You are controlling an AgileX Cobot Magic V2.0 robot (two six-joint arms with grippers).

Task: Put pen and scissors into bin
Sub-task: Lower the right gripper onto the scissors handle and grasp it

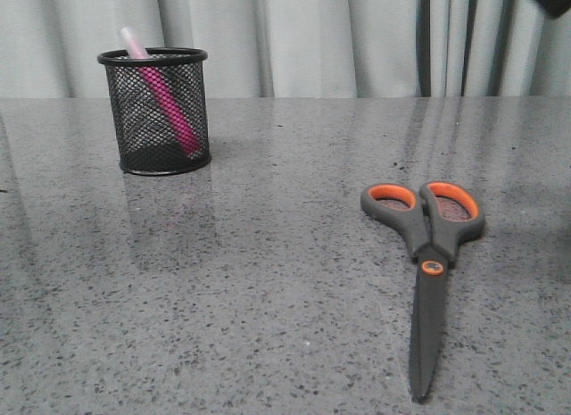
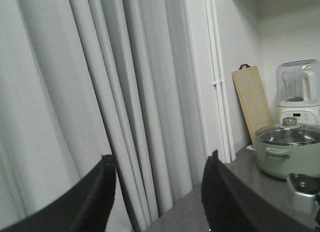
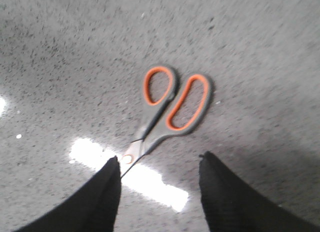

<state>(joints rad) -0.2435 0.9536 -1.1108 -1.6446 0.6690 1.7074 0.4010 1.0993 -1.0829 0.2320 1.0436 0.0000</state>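
The black wire-mesh bin (image 1: pixel 158 112) stands upright at the far left of the table. The pink pen (image 1: pixel 165 98) leans inside it, its pale cap end above the rim. The grey scissors (image 1: pixel 430 263) with orange-lined loops lie flat and closed at the right, blades toward the front edge. In the right wrist view the scissors (image 3: pixel 167 110) lie below my open, empty right gripper (image 3: pixel 160 164), which hangs above them without touching. My left gripper (image 2: pixel 160 164) is open and empty, raised and facing the curtain. Neither gripper shows in the front view, save a dark corner at the top right.
The grey speckled table (image 1: pixel 268 281) runs to a pale curtain (image 1: pixel 294 40) at the back. In the left wrist view a wooden board (image 2: pixel 252 105), a blender (image 2: pixel 298 90) and a lidded pale green pot (image 2: pixel 289 152) stand on a counter.
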